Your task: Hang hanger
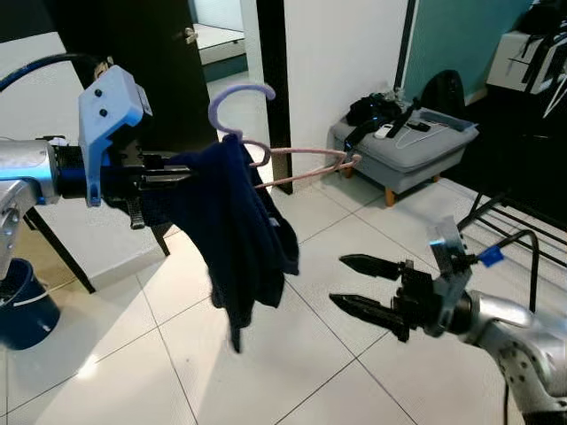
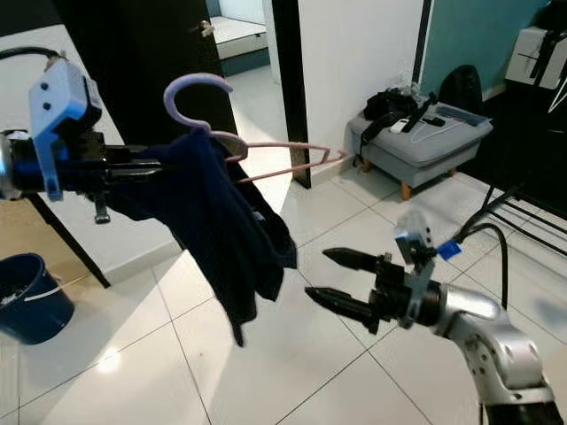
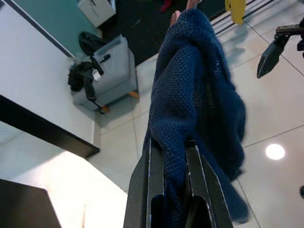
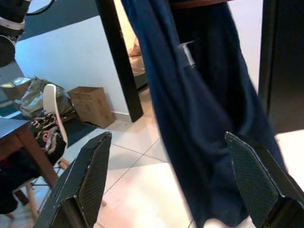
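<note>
Left tool (image 1: pixel 182 177) pinches dark blue knitted garment (image 1: pixel 235 235) on pale pink hanger (image 1: pixel 292 164), held high over white tiled floor (image 1: pixel 292 354) | right tool (image 1: pixel 354 283) spread, beside the garment

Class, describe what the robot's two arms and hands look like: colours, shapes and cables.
Both arms are silver metal tubes. The left hand carries a light blue plastic housing and a black cable. The right hand has two long, pointed black fingers, a small blue tag and a black cable looping behind.
</note>
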Robot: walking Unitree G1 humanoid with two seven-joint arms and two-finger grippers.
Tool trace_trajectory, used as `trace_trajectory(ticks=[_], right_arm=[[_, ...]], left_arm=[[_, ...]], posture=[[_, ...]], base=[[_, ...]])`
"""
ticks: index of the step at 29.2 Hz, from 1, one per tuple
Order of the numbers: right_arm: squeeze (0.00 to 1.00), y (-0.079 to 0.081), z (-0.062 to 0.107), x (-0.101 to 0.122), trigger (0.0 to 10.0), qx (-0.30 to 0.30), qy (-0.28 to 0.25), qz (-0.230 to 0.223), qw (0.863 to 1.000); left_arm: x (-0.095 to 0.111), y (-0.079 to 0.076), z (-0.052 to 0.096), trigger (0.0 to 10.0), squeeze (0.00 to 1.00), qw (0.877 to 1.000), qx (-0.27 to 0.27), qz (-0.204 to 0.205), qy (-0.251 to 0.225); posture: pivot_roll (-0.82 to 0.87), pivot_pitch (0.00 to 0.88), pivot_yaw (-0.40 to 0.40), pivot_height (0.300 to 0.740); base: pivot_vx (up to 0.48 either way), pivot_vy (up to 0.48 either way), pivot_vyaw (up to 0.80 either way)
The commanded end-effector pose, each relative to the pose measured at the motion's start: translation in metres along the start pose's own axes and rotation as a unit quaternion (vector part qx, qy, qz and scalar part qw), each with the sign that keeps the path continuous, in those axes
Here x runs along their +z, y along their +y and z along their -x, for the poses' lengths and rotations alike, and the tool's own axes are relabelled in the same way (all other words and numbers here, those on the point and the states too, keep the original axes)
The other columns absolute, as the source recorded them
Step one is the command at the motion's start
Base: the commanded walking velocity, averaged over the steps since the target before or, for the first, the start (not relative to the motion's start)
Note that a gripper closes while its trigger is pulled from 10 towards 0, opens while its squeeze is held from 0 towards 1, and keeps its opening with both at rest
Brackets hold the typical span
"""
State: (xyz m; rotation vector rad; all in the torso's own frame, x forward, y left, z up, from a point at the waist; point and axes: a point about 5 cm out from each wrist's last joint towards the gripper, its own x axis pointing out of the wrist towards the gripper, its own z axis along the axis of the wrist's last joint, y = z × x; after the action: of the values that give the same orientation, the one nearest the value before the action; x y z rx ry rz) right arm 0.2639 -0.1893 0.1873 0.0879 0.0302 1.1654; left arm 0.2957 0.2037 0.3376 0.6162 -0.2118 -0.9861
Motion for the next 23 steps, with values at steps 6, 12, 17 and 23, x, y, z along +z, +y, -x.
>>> trace_trajectory(ticks=[6, 12, 17, 23], right_arm=[[0.00, -0.011, -0.001, -0.009, 10.0, -0.052, 0.044, 0.019, 0.998], [0.00, -0.014, 0.001, -0.015, 10.0, -0.072, 0.075, 0.039, 0.994], [0.00, -0.013, -0.005, -0.016, 10.0, -0.073, 0.079, 0.051, 0.993], [0.00, -0.010, -0.020, -0.014, 10.0, -0.062, 0.068, 0.070, 0.993]], left_arm=[[0.017, 0.011, -0.003, 10.0, 0.00, 0.998, 0.039, -0.012, -0.047], [0.032, 0.008, -0.010, 10.0, 0.00, 0.996, 0.041, -0.015, -0.081], [0.041, 0.006, -0.013, 10.0, 0.00, 0.995, 0.036, -0.018, -0.096], [0.048, 0.004, -0.014, 10.0, 0.00, 0.994, 0.032, -0.022, -0.105]], posture=[[-0.05, 0.000, 0.098, 0.740], [-0.06, 0.000, 0.100, 0.740], [-0.06, 0.000, 0.100, 0.740], [-0.06, 0.000, 0.103, 0.740]], base=[[0.000, 0.000, 0.00], [0.000, 0.000, 0.00], [0.000, 0.000, 0.00], [0.000, 0.000, 0.00]])
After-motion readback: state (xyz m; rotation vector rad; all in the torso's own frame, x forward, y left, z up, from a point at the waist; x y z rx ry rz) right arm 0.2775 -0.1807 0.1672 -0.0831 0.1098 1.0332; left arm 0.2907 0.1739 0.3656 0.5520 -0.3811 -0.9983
